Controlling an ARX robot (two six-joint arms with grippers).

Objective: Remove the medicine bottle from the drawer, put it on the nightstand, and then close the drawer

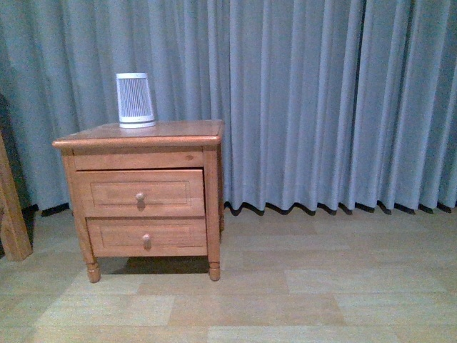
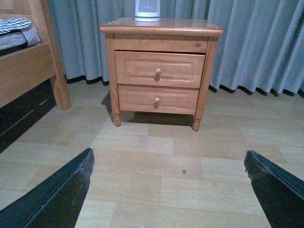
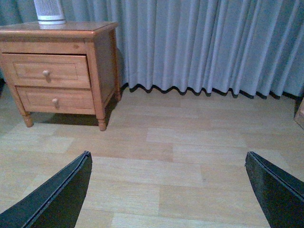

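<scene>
We cannot see the bottle anywhere; we judge it lies inside the table's (image 1: 182, 131) top drawer (image 1: 171, 191), which looks shut or nearly so. The left jaws and right jaws both gape wide and empty, well short of the table. The round knob (image 1: 141, 197) is the drawer's only hold. The bottle is likely light, hard and smooth, apt to roll; we would pinch it across its middle, setting it beside the white ribbed device (image 1: 135, 100) on the table.
</scene>
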